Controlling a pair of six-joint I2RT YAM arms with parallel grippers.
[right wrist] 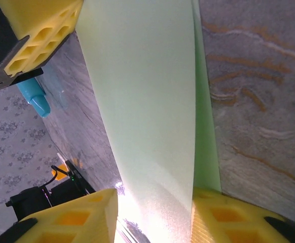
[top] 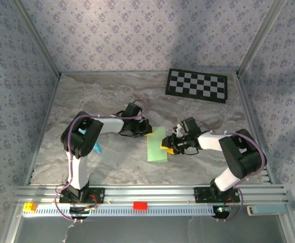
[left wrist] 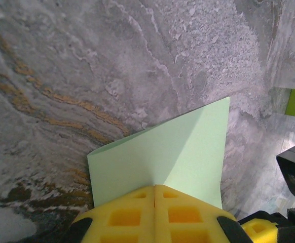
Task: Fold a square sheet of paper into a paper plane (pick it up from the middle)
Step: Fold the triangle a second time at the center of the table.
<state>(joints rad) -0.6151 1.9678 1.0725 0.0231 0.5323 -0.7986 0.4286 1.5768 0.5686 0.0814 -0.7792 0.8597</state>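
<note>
L gripper (left wrist: 154, 195): yellow pads (left wrist: 124, 217) pressed together, pressing down on top of the mint-green sheet of paper (left wrist: 178, 152) near its edge, bottom centre of the L wrist view. From there the sheet fans up toward mid-frame, w/ a shallow crease line running up from the pads. Can't tell if the far edge rests on the marble-look tabletop (left wrist: 86, 76) or floats just above it.

R gripper (right wrist: 155, 197): fingers (right wrist: 71, 220) stand apart at the bottom corners of the R wrist view, and the sheet runs up between them as a long pale strip. They look to be straddling it, not clamped flat on it. Pad-to-paper contact is unclear.

Top view: the paper sits mid-frame, between the two grippers, partly folded and not yet dart-shaped.

Risks (my read):
- L only presses on the sheet near its edge. Any tug from R could slip the sheet out or tear it there.
- If R closes across the strip's width it prob buckles or crumples the paper instead of setting a clean crease.
- The two arms pulling at diff angles means a skewed fold, so the plane's centre line ends up off.
- Paper w/o firm table backing means a soft crease that springs open.
- The cyan-blue stick (right wrist: 36, 98), upper left of the R wrist view, is near the L arm and apart from the paper. An arm sweep could knock it.
- The checkerboard (top: 197, 85), upper right of the top view, is well apart, so no concern.
</note>
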